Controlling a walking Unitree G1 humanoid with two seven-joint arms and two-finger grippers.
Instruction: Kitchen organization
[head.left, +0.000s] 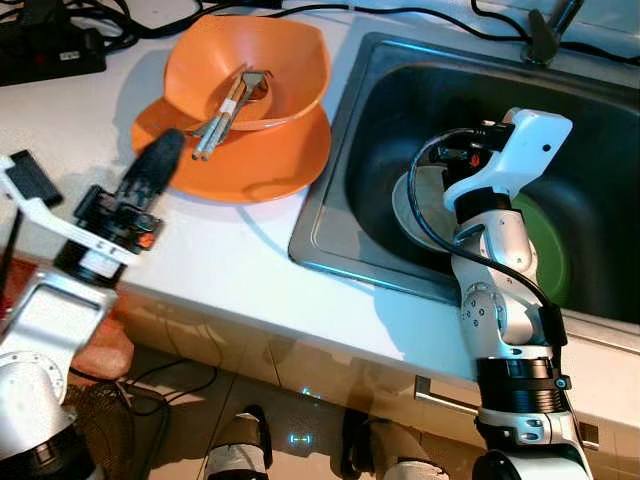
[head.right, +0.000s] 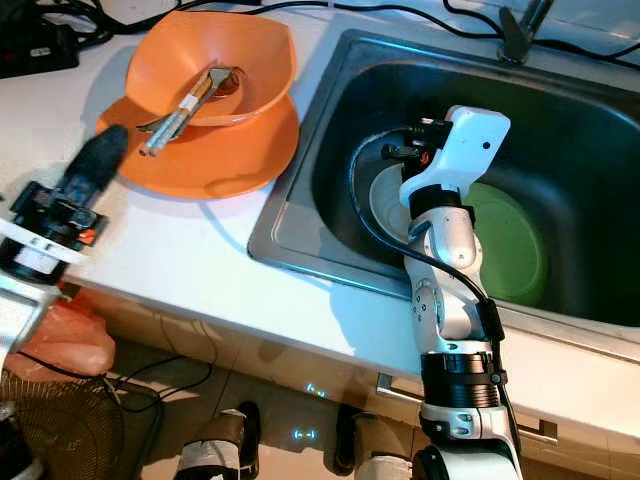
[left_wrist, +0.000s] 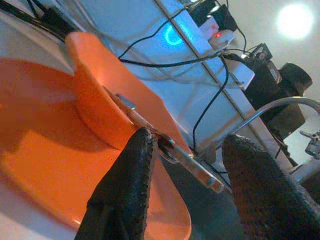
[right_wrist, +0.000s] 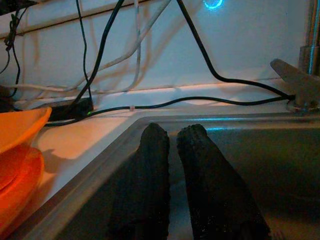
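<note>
A: How do the jaws stand?

B: The left gripper (left_wrist: 187, 187) is parted, holding nothing, its fingers (left_wrist: 127, 190) just short of the utensils (head.left: 225, 110) that lean out of the orange bowl (head.left: 290, 60). The right gripper (right_wrist: 175, 175) is pressed together on nothing, up above the sink (head.left: 340, 190).

A: So which step?

B: Reaching for the utensils, I'd judge. Next it must straddle the handles and pinch without tipping the bowl.

A: And the containers?

B: The bowl sits on an orange plate (head.left: 290, 165) on the counter (head.left: 230, 260); the sink holds a green plate (head.right: 515, 245) and a pale dish (head.right: 385, 205) beside it.
</note>
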